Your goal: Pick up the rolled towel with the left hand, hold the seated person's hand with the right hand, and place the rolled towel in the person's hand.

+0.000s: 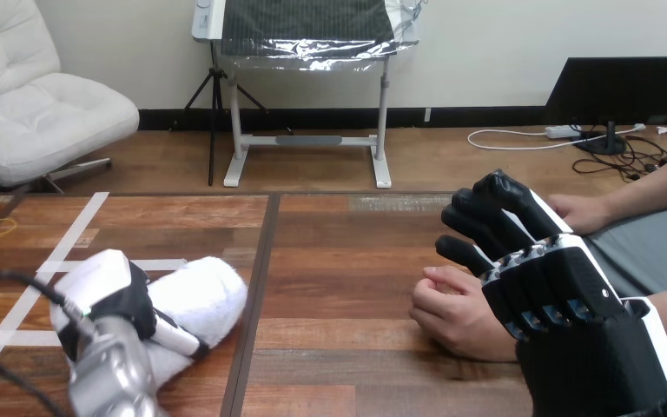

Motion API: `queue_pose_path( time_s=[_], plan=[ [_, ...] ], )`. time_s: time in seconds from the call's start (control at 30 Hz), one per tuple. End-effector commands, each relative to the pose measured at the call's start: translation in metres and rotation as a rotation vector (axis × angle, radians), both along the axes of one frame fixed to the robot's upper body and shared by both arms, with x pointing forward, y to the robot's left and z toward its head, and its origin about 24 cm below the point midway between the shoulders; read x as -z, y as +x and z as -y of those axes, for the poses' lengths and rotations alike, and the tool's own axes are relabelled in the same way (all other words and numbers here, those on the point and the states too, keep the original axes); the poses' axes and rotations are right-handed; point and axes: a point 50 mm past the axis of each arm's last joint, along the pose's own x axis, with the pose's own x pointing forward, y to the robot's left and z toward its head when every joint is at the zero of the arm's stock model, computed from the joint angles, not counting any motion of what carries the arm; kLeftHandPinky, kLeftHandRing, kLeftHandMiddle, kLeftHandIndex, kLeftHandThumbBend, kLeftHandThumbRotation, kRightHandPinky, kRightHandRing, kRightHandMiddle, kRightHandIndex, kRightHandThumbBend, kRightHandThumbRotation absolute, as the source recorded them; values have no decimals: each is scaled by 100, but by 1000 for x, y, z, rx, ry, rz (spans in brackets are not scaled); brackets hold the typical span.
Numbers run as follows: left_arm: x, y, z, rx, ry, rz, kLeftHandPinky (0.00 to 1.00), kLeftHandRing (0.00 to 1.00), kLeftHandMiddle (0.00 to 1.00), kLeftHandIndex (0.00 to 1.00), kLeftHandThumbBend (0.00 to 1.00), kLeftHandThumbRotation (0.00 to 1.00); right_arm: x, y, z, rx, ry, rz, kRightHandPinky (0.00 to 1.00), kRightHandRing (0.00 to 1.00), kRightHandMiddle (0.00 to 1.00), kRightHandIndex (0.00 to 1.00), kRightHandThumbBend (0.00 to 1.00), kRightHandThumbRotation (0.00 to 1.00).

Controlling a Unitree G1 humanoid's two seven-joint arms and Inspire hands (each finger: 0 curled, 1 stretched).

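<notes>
My left robot hand, fingers curled round the rolled towel on the desk, should grip firmly mid-roll before lifting, while my right robot hand overlies the person's near hand, grip indeterminate.

**Rolled towel at the left, person's hand at the right**

The rolled towel is white and fluffy, a thick roll lying on its side on the left part of the bench, with one rounded end toward the middle seam. The robot's left hand lies over its near end. The person's hand rests on the bench well apart from it, loosely curled. The right hand sits over its wrist side; whether it grips, I cannot tell.
</notes>
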Motion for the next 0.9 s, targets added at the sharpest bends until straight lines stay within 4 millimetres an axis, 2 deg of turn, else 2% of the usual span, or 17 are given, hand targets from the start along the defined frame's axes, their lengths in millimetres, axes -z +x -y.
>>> queue_pose_path(
  time_s=[0.0, 0.13, 0.43, 0.87],
  plan=[
    [-33, 4, 6, 38, -93, 239, 7, 17, 28, 43, 76, 0, -14, 8, 3, 18, -14, 84, 82, 87, 87, 87, 98, 97],
    [-41, -1, 8, 51, -235, 359, 8, 16, 27, 43, 75, 0, -11, 12, 5, 28, -23, 81, 82, 87, 86, 87, 95, 97],
    [-57, -11, 13, 103, -436, 598, 13, 21, 31, 44, 72, 0, -6, 18, 12, 74, -90, 43, 87, 87, 87, 88, 86, 93],
    [-78, -23, 21, 216, -586, 834, 24, 32, 38, 43, 66, 0, -2, 36, 29, 120, -254, 32, 90, 89, 87, 90, 84, 89]
  ],
)
